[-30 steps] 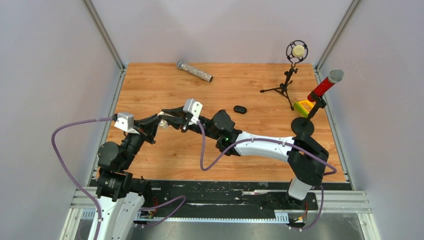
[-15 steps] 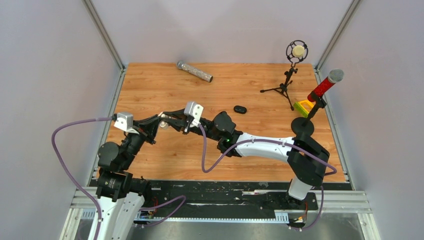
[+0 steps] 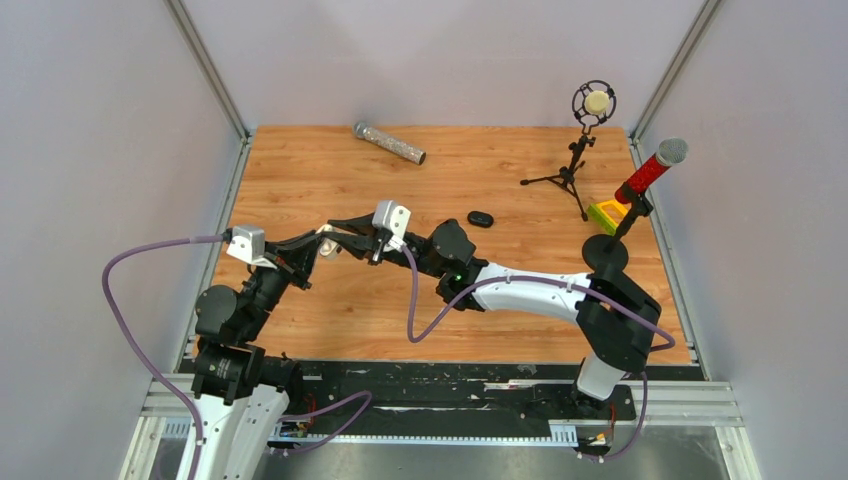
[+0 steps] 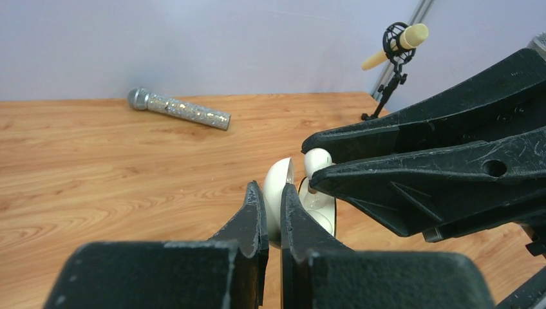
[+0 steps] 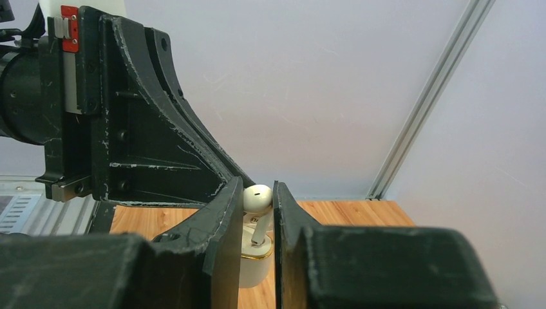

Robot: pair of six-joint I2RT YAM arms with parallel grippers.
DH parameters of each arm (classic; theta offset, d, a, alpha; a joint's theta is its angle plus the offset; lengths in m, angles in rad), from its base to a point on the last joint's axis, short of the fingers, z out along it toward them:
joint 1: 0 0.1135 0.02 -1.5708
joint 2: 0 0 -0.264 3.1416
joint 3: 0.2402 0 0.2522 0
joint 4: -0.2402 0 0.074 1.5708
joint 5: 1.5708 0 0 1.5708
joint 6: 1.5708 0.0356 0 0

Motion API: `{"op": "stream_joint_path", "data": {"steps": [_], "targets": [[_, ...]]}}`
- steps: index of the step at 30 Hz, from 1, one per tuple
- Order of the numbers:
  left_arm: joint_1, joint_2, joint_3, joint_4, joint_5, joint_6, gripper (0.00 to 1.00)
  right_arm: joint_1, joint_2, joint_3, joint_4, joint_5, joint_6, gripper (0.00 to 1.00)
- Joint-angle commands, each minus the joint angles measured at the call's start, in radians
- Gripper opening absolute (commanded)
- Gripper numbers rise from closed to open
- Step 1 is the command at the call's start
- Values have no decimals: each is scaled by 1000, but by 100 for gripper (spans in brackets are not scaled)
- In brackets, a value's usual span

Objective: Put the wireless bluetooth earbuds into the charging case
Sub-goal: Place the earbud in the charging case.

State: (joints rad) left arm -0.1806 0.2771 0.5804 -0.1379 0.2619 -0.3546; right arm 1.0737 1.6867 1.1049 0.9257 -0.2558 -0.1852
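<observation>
A: Looking from the top, we see the left gripper and right gripper tip to tip above the table.
B: From the left wrist, we see its jaws clamped on the white case.
A: From the right wrist, we see jaws pinching the white earbud, its stem at the case's open top.

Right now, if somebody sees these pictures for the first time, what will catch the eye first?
The two arms meet over the left middle of the table: the left jaws pinch an open white charging case, and the right jaws hold a white earbud just above it, stem down. Next, a glittery microphone lying at the far edge and a red microphone on a stand at the right.
</observation>
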Motion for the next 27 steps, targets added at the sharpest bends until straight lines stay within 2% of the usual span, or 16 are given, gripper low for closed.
{"op": "stream_joint_path", "data": {"steps": [1, 27], "targets": [[7, -7, 11, 43, 4, -18, 0, -7, -32, 19, 31, -50, 11, 0], [7, -10, 25, 39, 1, -22, 0, -30, 24, 0, 82, -82, 28, 0]]}}
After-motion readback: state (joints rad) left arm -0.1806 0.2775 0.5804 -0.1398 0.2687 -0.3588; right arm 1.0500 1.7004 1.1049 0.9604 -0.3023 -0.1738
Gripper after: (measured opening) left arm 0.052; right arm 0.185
